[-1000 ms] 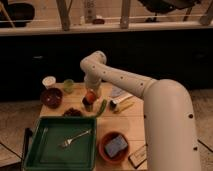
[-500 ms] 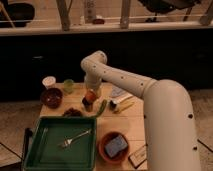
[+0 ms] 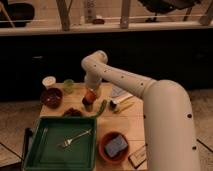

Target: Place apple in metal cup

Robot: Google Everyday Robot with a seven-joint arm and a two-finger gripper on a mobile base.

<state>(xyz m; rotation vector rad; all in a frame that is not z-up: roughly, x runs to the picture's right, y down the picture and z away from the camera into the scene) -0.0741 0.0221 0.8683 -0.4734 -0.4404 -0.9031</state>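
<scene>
Gripper is hanging over the middle of the desk, right at the apple, though I can't tell if it has hold of it: the fruit is sitting just below the gripper's tip, off the desk. Metal cup is standing directly underneath, with the apple right at its rim. Can't tell if they're touching.

I'm judging this as the placing step, but can't tell if the release is made yet.

Doing it well:
- Apple is looking about as wide as the cup mouth, so there's little margin. An off-centre apple is likely rolling off the rim.
- Lifting straight up once the apple is free, so the gripper isn't dragging or tipping the cup, which is looking light.

Neighbours worth watching: green vegetable is lying just beside the cup on its right, and the green tray is sitting near its front. A tipped cup is probably ending up against one of them.
</scene>
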